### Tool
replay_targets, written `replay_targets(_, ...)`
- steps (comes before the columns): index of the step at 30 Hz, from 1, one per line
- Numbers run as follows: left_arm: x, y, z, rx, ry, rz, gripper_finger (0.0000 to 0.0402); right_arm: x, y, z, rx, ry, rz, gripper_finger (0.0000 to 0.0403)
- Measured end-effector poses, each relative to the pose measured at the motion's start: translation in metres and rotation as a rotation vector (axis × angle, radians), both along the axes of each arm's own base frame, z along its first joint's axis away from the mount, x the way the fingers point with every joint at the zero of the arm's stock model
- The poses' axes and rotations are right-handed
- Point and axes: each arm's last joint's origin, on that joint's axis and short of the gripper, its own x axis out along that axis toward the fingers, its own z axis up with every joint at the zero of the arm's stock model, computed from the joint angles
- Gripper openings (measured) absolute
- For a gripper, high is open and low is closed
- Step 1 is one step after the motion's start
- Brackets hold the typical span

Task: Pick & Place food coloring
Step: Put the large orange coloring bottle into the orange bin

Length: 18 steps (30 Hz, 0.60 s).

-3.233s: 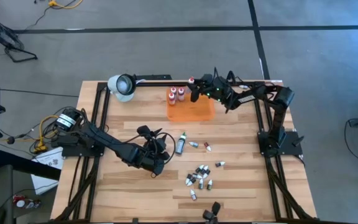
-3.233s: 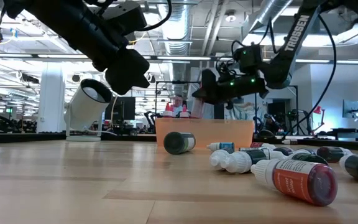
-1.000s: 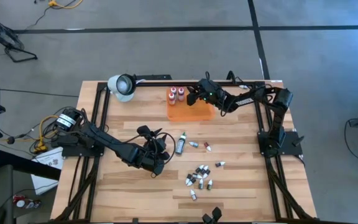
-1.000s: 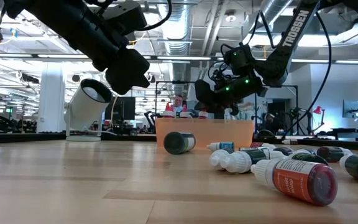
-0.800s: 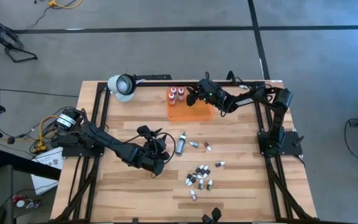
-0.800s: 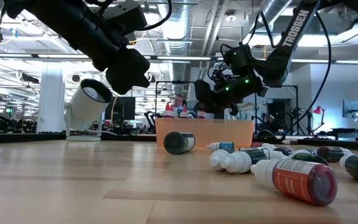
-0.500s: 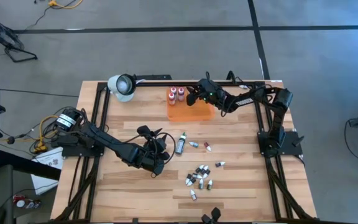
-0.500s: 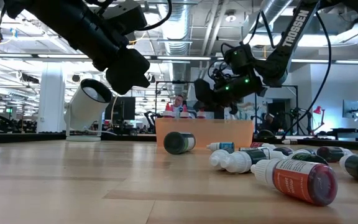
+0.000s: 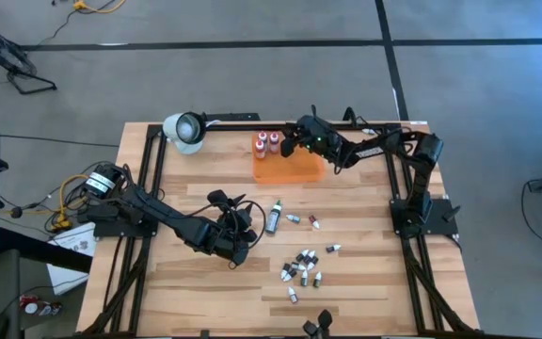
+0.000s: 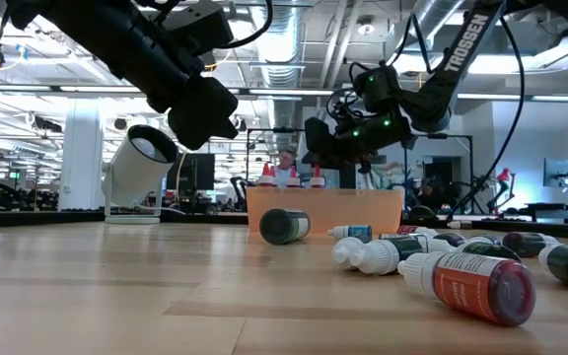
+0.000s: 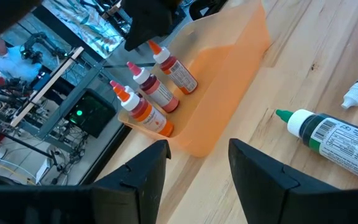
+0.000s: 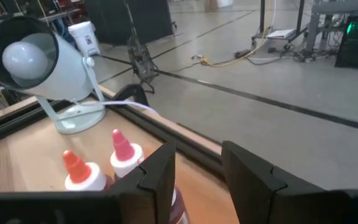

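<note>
Four red food coloring bottles (image 11: 157, 90) stand upright on their bases in the far left corner of the orange tray (image 9: 299, 171). Just above the right-hand bottle (image 11: 174, 70), my right gripper (image 9: 289, 145) hovers open; in its wrist view only two caps (image 12: 124, 148) show beside its fingers. A larger green bottle (image 9: 273, 217) lies on its side on the wood. Left of it, clear of the table, my left gripper (image 9: 248, 226) hangs open with nothing between its fingers. Several tiny bottles (image 9: 302, 266) lie scattered toward the near right.
A white lamp (image 9: 184, 130) stands at the far left corner, its bar running along the far edge. Black frame rails line the table's left and right sides. A small dark device (image 9: 320, 325) sits at the near edge. Bare wood lies left of my left arm.
My right gripper has come down slightly above the tray. The cap of the bottle beneath it, half covered before, now shows clear in the low view. All four bottles have stayed standing.
</note>
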Motion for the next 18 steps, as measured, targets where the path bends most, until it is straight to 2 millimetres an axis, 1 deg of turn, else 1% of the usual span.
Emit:
replay_targets(6,0.000,0.000,0.000,0.001,0.002,-0.001,0.0169,0.001,-0.003,0.010,-0.071,0.008,0.008,0.0124)
replay_targets(11,0.000,0.000,0.000,0.002,0.007,-0.002,0.0169,-0.005,0.001,0.032,-0.126,0.033,0.022,0.0124)
replay_targets(16,-0.002,0.001,-0.001,0.010,0.029,-0.002,0.0169,-0.014,0.017,0.056,-0.148,0.160,0.074,0.0124)
replay_targets(18,-0.002,0.001,-0.001,0.013,0.036,-0.002,0.0169,-0.018,0.027,0.057,-0.125,0.249,0.111,0.0124)
